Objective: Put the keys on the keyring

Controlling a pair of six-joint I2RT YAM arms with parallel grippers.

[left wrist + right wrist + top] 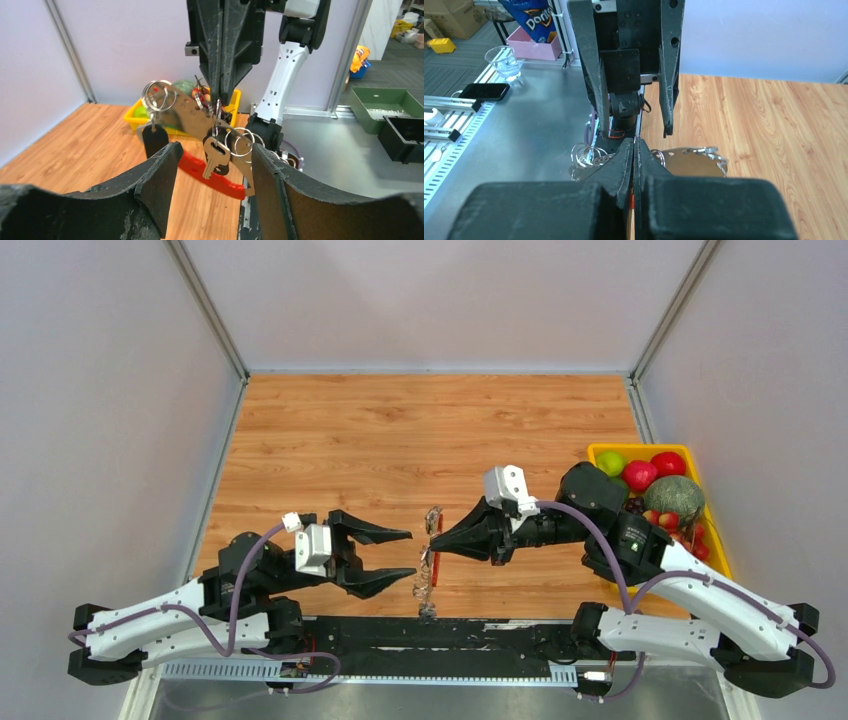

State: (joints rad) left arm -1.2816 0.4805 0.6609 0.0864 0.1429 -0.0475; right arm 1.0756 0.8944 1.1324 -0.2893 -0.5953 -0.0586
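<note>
The keyring (225,185) is held over the near edge of the wooden table (400,440) by the right gripper (442,539), whose jaws are pinched tight on its rings. The keys (216,157) are hung beneath. The left gripper (411,554) is spread wide just beside them. A yellow fruit tray (598,451) is partly covered by the right arm.

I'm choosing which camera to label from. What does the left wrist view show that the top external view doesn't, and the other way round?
Only the left wrist view: close detail of the bundle, with a silver key, split rings and a black tag.
Only the top external view: the left arm and right arm whole, and the full wooden table.
Both: the right end effector pinched shut on the keyring, the open left end effector facing it, and the yellow fruit tray.
</note>
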